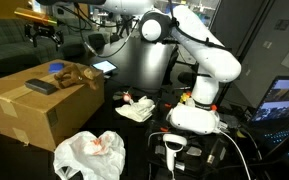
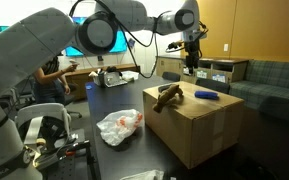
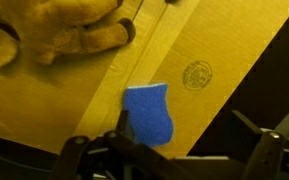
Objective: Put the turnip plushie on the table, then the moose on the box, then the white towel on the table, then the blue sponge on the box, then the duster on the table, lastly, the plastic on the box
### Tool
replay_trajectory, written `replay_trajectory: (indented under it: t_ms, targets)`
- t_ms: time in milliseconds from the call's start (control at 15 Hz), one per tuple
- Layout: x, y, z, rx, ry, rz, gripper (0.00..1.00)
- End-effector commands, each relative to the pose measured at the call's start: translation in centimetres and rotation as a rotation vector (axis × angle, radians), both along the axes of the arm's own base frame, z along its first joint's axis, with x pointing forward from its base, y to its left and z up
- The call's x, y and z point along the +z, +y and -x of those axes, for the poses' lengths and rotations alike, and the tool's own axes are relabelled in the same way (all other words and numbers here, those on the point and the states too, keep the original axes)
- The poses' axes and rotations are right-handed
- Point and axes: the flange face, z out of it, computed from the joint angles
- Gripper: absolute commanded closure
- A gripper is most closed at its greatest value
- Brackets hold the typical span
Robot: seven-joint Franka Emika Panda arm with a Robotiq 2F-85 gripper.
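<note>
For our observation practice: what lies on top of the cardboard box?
A brown moose plushie, a blue sponge and a dark flat item, too small to identify. The box is closed, so its inside is hidden.

White rounded arm point(image 1: 212, 62) with grey joints, black hand point(image 2: 192, 64).

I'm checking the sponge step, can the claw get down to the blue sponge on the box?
Probably yes. The claw hangs above the box, the blue sponge lies bare beneath it, and the moose sits apart.
</note>
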Motion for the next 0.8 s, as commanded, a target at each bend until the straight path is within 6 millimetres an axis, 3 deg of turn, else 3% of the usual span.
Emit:
replay_trajectory:
  t_ms: [0, 267, 400, 733]
  targets:
    - [3.7, 2.2, 2.8, 0.147, 0.081, 0.002, 0.0]
    - [5.6, 5.6, 6.2, 0.266, 0.172, 0.024, 0.0]
    - [5.5, 7.6, 7.7, 0.315, 0.193, 0.048, 0.0]
    - [2.7, 13.2, 11.2, 0.525, 0.189, 0.12, 0.0]
